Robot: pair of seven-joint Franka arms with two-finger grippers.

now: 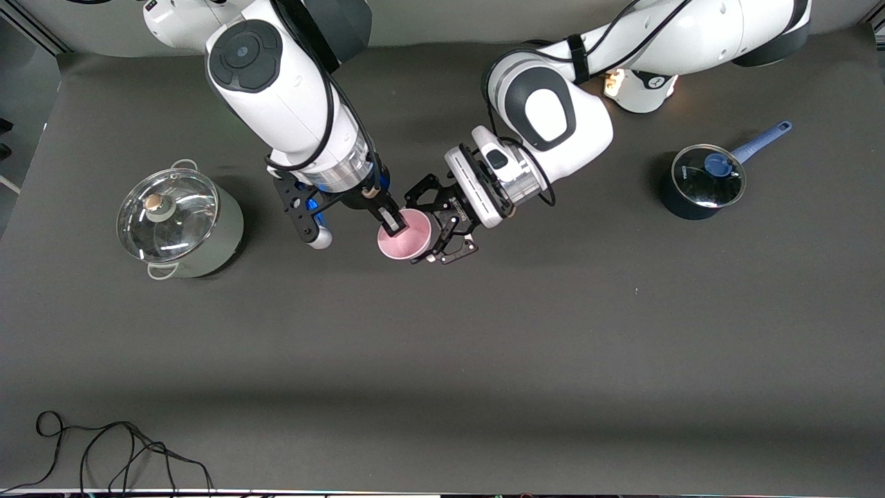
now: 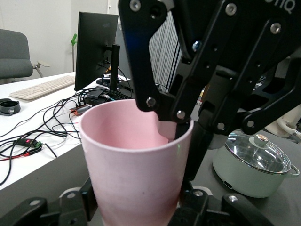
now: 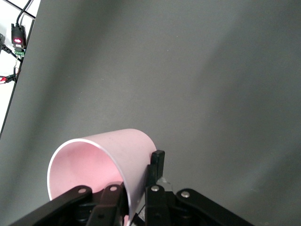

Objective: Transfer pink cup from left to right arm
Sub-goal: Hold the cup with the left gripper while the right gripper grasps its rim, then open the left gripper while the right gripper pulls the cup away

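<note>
the silver lidded pot [image 1: 178, 223] sits on the desk [image 1: 484, 360] toward the right arm's end, well apart from the action and no part of it. next comes the right gripper [image 1: 391, 223], reaching down from the arm with the silver wrist band: its slim jaws are pinching the wall of the pink cup [image 1: 406, 236] at the rim, one finger inside the mouth and one outside, as the right wrist view shows with the cup [image 3: 101, 162] lying tilted between them. just beside it, the left gripper [image 1: 442, 232] has its black claw jaws clamped around the cup's body from the other flank; in the left wrist view the cup [image 2: 136, 165] fills the space between its fingers. so the cup hangs in the air above the desk, held by both grippers at once, right between the two sets of jaws. by my reading the handover is at its midpoint: the receiving grip looks made, and what is left is for the left jaws to let go and draw clear. the dark saucepan [image 1: 702, 181] with the blue handle rests near the left arm's end, untouched.
</note>
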